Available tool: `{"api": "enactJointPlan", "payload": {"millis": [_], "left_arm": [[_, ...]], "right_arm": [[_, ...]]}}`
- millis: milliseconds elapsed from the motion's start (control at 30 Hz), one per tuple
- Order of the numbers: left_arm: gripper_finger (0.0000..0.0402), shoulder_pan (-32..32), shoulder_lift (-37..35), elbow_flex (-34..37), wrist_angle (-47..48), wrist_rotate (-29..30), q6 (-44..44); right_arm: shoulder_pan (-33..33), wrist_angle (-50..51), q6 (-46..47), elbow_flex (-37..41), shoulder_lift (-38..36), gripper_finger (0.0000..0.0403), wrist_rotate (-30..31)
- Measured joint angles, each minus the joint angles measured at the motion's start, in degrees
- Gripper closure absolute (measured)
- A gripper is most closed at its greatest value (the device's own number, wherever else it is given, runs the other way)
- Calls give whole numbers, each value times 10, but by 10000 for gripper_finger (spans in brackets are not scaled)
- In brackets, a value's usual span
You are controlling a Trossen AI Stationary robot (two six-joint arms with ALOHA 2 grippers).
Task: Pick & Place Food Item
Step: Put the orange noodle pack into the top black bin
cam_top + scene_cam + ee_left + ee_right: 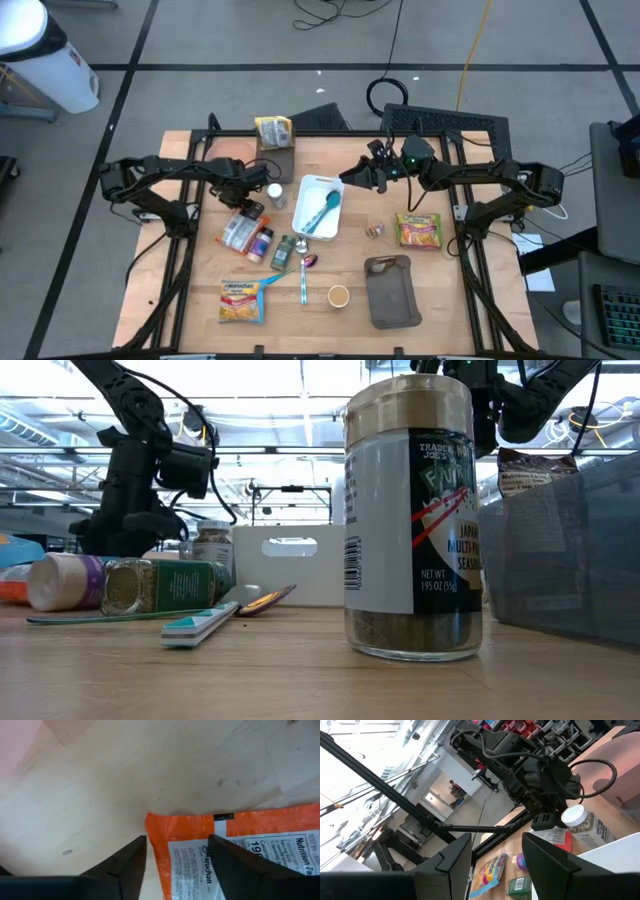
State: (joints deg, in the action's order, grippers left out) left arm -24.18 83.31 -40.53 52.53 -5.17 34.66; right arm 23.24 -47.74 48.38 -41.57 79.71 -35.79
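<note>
An orange ramen packet [238, 232] lies flat on the wooden table, left of centre. My left gripper [247, 205] points straight down over its far corner, open. In the left wrist view the packet's corner [152, 817] lies between the fingers of my left gripper [177, 840]: one finger [125, 865] stands over bare wood beside the packet's edge, the other [235, 865] over its printed face. My right gripper [350, 176] hangs raised and about level above the far end of the white bin [322, 186], open with nothing between its fingers [497, 837]. My left gripper comes at the orange packet's far corner [160, 827] from above, pointing down, its fingers astride the packet's short edge. Whether the fingertips touch the packet or the table I cannot tell. The packet lies flat on the table.
The white bin holds a teal spoon [318, 212]. Around the orange packet lie a white-capped bottle [274, 193], small jars [283, 250] and spoons. A yellow ramen packet [241, 301], a tan-lidded seasoning jar, a grey tray [390, 290] and another ramen packet [418, 230] sit nearer and to the right.
</note>
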Motion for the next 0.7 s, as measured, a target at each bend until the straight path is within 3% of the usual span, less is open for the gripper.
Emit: {"api": "enactJointPlan", "payload": {"millis": [400,700], "left_arm": [[386,0,0,0,0,-15,2],[397,7,-11,-46,74,-27,-19]], "right_arm": [[-1,0,0,0,0,234,0],[-1,0,0,0,0,234,0]]}}
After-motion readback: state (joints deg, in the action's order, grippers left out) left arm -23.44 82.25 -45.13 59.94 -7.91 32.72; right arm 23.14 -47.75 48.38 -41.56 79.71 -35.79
